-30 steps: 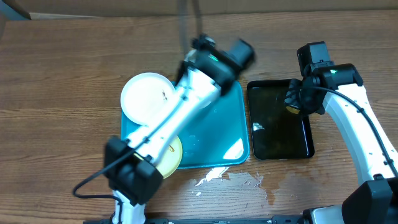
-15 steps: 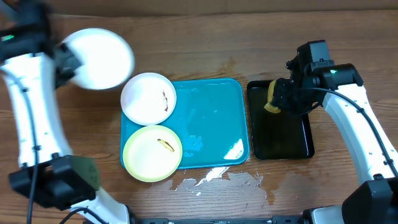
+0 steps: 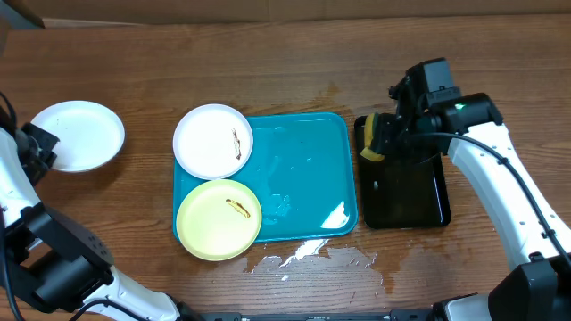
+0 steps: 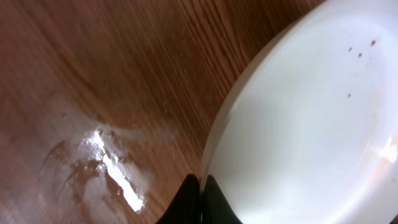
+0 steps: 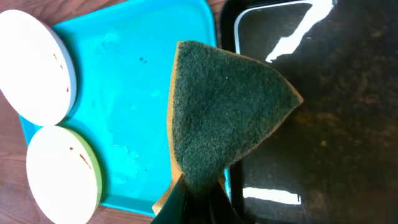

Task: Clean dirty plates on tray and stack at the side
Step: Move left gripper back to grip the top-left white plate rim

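Looking down from overhead, a round white plate (image 3: pixel 78 134) is held far left above the brown wood-grain counter (image 3: pixel 161 62), well apart from the large turquoise plastic tray (image 3: pixel 303 169). The left jaws are closed on its left rim. A second white plate (image 3: pixel 212 141) with a brown smear overhangs the tray's far-left corner, and a pale yellow round plate (image 3: pixel 219 219) overhangs its near-left corner. Both look uncleaned. The right jaws pinch a yellow-and-green sponge (image 3: pixel 372 136) at the far-left corner of a narrow black tray (image 3: pixel 406 192). A wet, shiny patch (image 3: pixel 312 257) spreads on the counter just in front of the turquoise tray, and a plate set there could slide. Only a pale strip past the counter's far edge shows of the room.

From the left wrist, the jaws are shut tight on the thin rim, and the plate is held above the wood. Letting go now would likely drop it. Small brown specks (image 4: pixel 359 48) dot it, so it may start the stack not quite clean. A watery smear (image 4: pixel 106 165) marks the wood beside it.

From the right wrist, the sponge is gripped at one corner only, with its green scouring face hanging free. Pressing hard on a smear may fold it or twist it loose. Wiping an overhanging plate could also tip that plate off the tray's rim.
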